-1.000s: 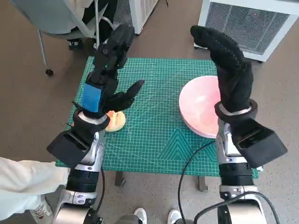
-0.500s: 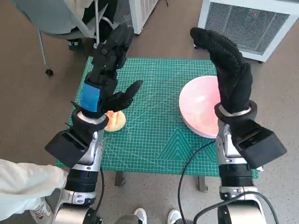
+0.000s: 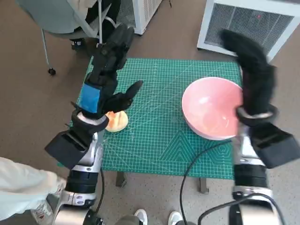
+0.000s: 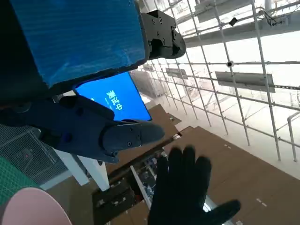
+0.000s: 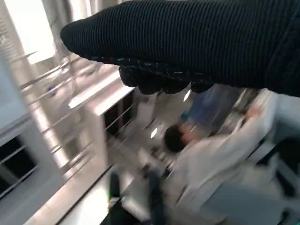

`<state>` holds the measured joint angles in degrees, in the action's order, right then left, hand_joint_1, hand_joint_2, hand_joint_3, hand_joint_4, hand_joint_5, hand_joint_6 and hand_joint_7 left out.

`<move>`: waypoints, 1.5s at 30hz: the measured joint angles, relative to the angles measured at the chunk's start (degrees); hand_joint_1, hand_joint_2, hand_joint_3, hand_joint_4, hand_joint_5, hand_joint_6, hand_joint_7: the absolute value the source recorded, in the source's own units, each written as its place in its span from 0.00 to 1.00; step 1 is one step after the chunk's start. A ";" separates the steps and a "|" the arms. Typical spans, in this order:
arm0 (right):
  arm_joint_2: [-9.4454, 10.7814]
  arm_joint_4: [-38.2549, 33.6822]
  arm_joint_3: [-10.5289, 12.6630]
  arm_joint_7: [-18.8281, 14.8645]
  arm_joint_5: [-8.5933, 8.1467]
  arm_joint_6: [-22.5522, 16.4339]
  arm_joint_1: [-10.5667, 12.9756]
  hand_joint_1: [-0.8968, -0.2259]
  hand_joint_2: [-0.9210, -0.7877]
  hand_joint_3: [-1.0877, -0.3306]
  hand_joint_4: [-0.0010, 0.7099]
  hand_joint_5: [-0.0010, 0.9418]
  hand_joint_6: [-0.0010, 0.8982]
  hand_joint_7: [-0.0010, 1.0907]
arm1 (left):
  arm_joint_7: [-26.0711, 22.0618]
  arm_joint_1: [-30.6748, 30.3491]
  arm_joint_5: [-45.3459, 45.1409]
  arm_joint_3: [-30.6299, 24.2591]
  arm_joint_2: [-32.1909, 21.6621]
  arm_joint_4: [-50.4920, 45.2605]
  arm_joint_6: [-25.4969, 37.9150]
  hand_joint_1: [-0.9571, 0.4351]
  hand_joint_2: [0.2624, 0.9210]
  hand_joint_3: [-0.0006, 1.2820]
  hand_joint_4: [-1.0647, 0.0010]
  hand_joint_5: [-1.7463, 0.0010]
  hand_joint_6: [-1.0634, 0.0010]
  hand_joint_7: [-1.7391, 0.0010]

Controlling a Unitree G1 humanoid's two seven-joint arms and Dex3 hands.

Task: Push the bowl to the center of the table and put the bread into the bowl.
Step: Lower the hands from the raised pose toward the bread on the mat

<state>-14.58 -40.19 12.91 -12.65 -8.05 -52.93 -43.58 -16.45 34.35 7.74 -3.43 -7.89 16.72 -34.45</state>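
A pink bowl (image 3: 213, 108) sits on the right part of the green cutting mat (image 3: 159, 126), and a sliver of its rim (image 4: 28, 206) shows in the left wrist view. The bread (image 3: 116, 121), a pale orange roll, lies near the mat's left edge, half hidden under my left wrist. My left hand (image 3: 108, 70) is raised above the bread, fingers spread and holding nothing. My gloved right hand (image 3: 251, 70) stands upright over the bowl's right rim, fingers straight and empty. That glove (image 4: 185, 190) also shows in the left wrist view.
A chair (image 3: 61, 14) stands beyond the table's far left corner and a white grilled unit (image 3: 248, 23) beyond the far right. A white sleeve (image 3: 23, 187) shows at the lower left. A person in white (image 5: 211, 159) appears blurred in the right wrist view.
My right arm has swung to the right, from over the bowl's middle to its right rim. The left hand holds the same pose. The view has shifted slightly.
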 measured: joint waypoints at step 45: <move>1.70 -34.64 9.22 11.37 -1.31 19.29 0.53 0.64 0.00 0.32 0.38 0.02 0.05 0.60 | 0.90 -2.11 0.51 -1.75 -1.28 0.73 -1.78 0.40 1.00 0.30 0.75 1.00 0.78 0.88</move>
<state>-12.88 -74.83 22.13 -1.29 -9.36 -33.64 -43.05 -15.54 32.24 8.24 -5.17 -9.17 17.44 -36.23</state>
